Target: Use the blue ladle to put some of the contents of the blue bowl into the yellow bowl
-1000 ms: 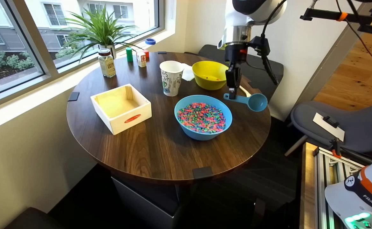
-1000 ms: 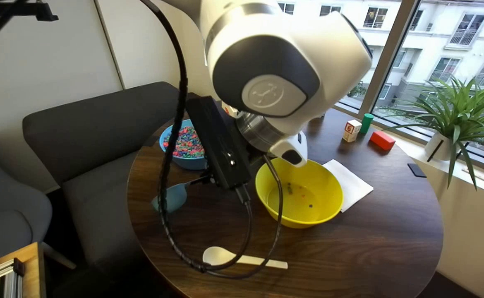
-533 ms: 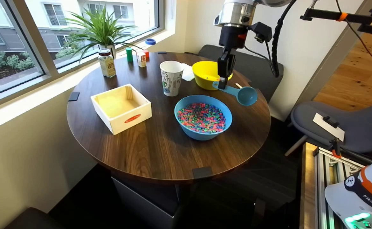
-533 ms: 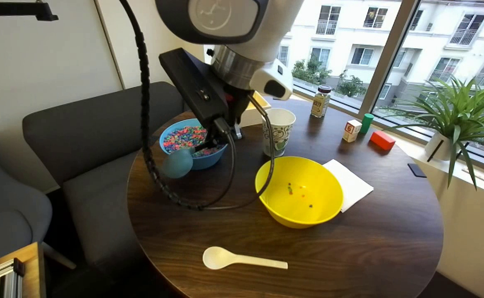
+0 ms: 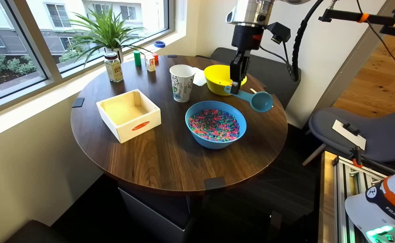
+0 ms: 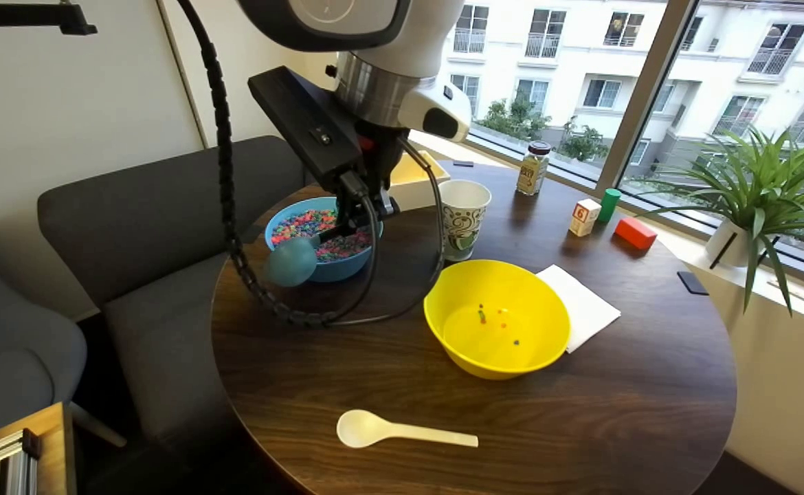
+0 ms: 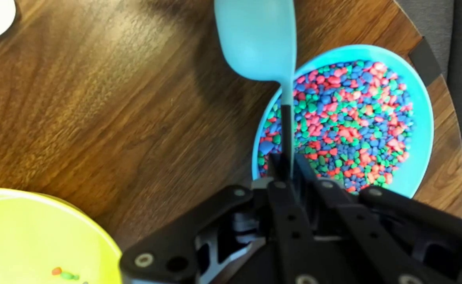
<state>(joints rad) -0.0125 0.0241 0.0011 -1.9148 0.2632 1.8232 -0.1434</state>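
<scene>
Bright blue plastic formed the small, round-cupped ladle [image 5: 255, 100] whose short handle [image 5: 244, 95] was clamped between the slim black fingers [image 7: 286, 130], and that narrow hold looked like the weak point. With the grip so far from the cup [image 5: 262, 102], pushing into the mass of pink, green and blue bits [image 5: 214, 125] would probably twist the handle, leaving a shallow scoop or working the ladle loose. The cup seemed tipped on its side, its rim nearly edge-on in the wrist view; lifted at that slant, a load would likely spill over the round, dark wooden worktop [image 5: 157, 158] between the wide, shallow blue bowl [image 5: 212, 144] and the deep, bright yellow bowl [image 6: 543, 302], in which only a few stray bits [image 6: 482, 317] lay. Hard pressure on the blue rim might also slide or tip that bowl. In an exterior view the cup stretched to the right of the fingers, with the handle's end poking out on their left; the blue bowl stood nearer and to the left. In the wrist view the cup lay beyond the fingers, left of the blue bowl's rim and clear of the bits, and no bits showed in it.
</scene>
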